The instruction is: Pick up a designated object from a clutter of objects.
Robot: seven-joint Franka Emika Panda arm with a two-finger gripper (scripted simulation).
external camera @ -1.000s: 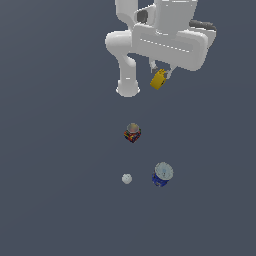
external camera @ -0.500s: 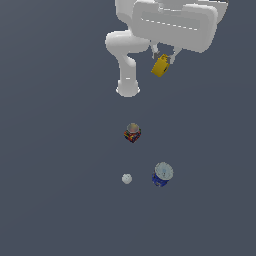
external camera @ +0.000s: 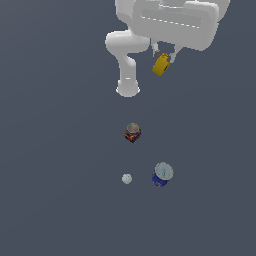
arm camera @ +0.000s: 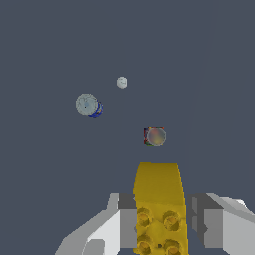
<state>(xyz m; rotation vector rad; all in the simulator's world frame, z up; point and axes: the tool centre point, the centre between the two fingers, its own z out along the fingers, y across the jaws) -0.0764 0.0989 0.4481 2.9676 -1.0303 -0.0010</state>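
The designated object, a small yellow studded block (external camera: 161, 64), hangs high above the floor with my gripper (external camera: 163, 56) shut on it. In the wrist view the yellow block (arm camera: 158, 206) fills the space between the two grey fingers (arm camera: 124, 221). Far below lies what is left of the clutter: a red multicoloured can (external camera: 132, 133), a blue can with a pale top (external camera: 162, 174) and a small white ball (external camera: 127, 178). The wrist view shows the red can (arm camera: 155, 136), the blue can (arm camera: 88, 105) and the ball (arm camera: 122, 82) small and distant.
The arm's white base (external camera: 127, 87) stands on the dark grey floor behind the red can. The white hand body (external camera: 175, 22) fills the upper part of the exterior view.
My gripper has risen with the yellow block in it, moving up and towards the exterior view's right before nearly stopping. The three items on the floor have not moved.
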